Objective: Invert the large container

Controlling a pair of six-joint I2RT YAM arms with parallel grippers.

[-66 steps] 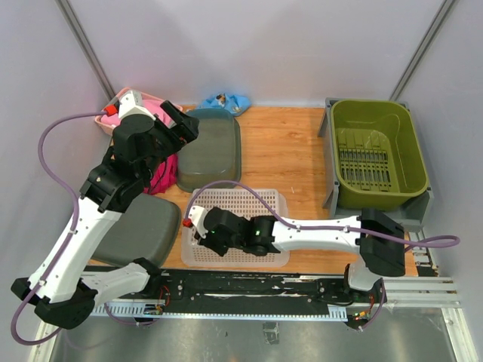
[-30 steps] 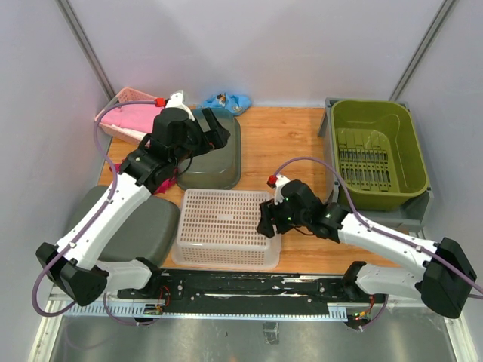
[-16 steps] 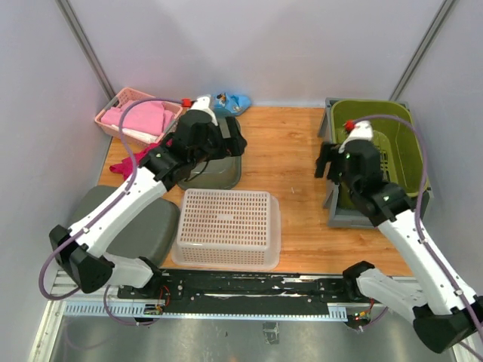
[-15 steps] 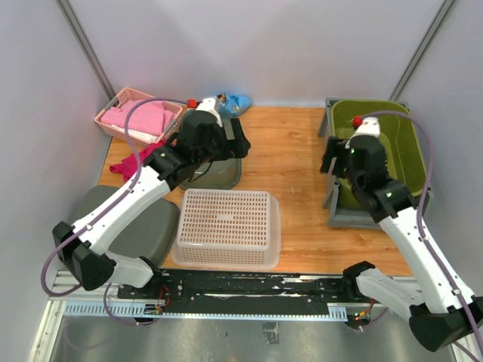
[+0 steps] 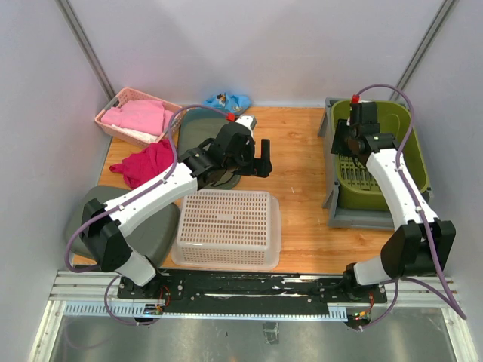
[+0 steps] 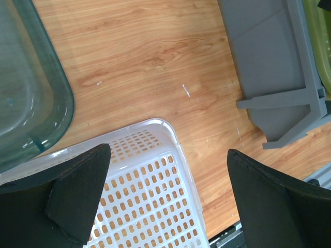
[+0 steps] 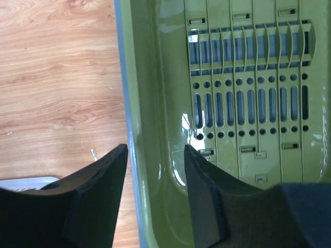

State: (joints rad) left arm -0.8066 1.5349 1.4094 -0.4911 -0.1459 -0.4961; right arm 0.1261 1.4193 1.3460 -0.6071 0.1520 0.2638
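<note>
Light grey crate (image 5: 356,218) sits upright on the wooden worktop (image 5: 294,151), right of the white mesh basket (image 5: 226,222) and farther back, with bare wood between them. The olive-green bin (image 5: 411,151) is nested inside the crate, open side up, slotted floor showing.

Right end effector (image 5: 341,142) is at the crate wall facing the basket. In the wrist view it (image 7: 155,149) is partly spread and astride that wall. One finger is outside over wood, the other inside over the green bin (image 7: 155,62). Cannot tell whether the pads touch the wall.

Left end effector (image 5: 262,158) hangs just behind the basket's far right corner, spread wide and holding nothing. Its wrist view (image 6: 168,150) shows the basket corner (image 6: 139,196) below and the crate's outer wall (image 6: 269,62) across the wood.

The basket lies bottom up. A dark translucent tub (image 5: 198,134) is right behind the basket, partly under the left arm. A magenta cloth (image 5: 143,162) lies behind the basket to the left, with a pink basket (image 5: 100,119) of pink cloth (image 5: 139,117) farther back. A grey pad (image 5: 155,226) is just left of the basket.
</note>
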